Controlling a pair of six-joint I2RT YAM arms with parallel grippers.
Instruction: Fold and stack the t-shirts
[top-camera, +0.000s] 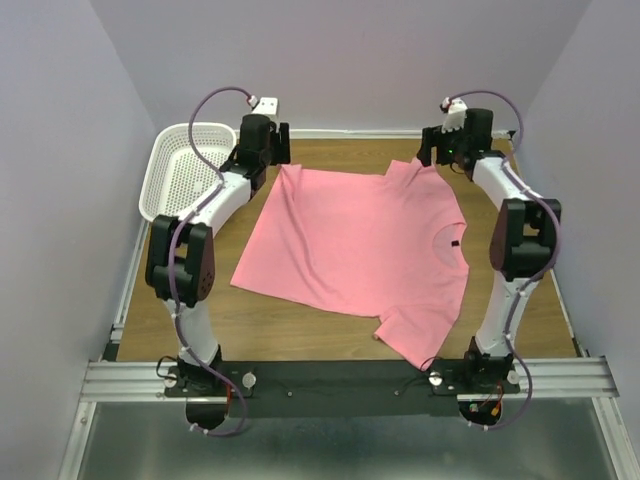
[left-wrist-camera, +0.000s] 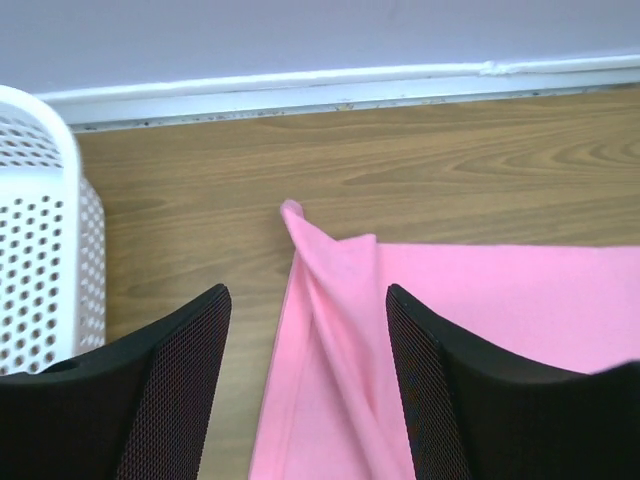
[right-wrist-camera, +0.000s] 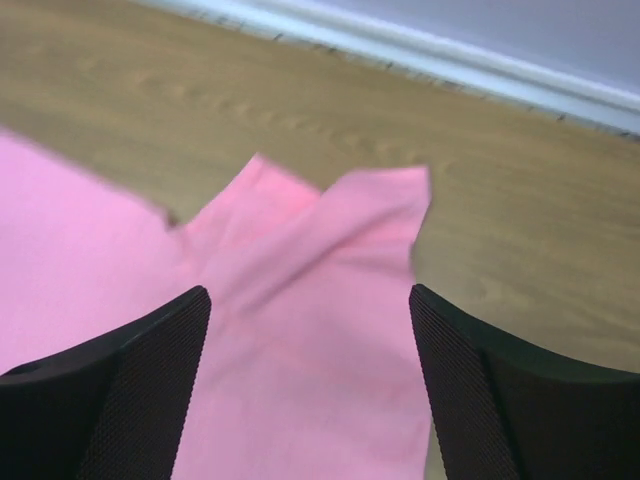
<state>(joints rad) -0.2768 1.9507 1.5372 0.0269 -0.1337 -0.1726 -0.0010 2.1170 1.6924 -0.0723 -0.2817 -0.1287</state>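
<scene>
Both pairs of jaws, open, above the far edge of the garment.

Hazards: my left jaws (left-wrist-camera: 305, 300) stand apart with nothing gripped, and the hem corner below them is gathered into a raised ridge that ends in a small peak just ahead of the gap. If I close here I may pinch only the crest of that ridge, or take an extra layer with it, and the fold would then carry a crease. My right jaws (right-wrist-camera: 310, 295) are likewise apart and hold nothing; the sleeve under them lies partly doubled over, so a shallow bite could catch one layer and let the other fall away. The fabric looks thin and soft, so a corner may slip out under an uneven pull; should one arm lift ahead of the other, I judge the cloth would skew on the wooden counter (top-camera: 290, 335). The white perforated plastic basket (left-wrist-camera: 40, 250) sits just outside my left jaws, on their left, near enough to be nudged by a wide swing.

Garment: one plain salmon-pink short-sleeved t-shirt (top-camera: 350, 240), spread open and sideways on the counter, unfolded. Its hem side lies toward my left jaws and its collar side toward the right arm. One sleeve lies directly beneath my right jaws; the other lies well behind them, at the near edge. The body lies mostly flat, with shallow diagonal wrinkles running back from the left jaws.
</scene>
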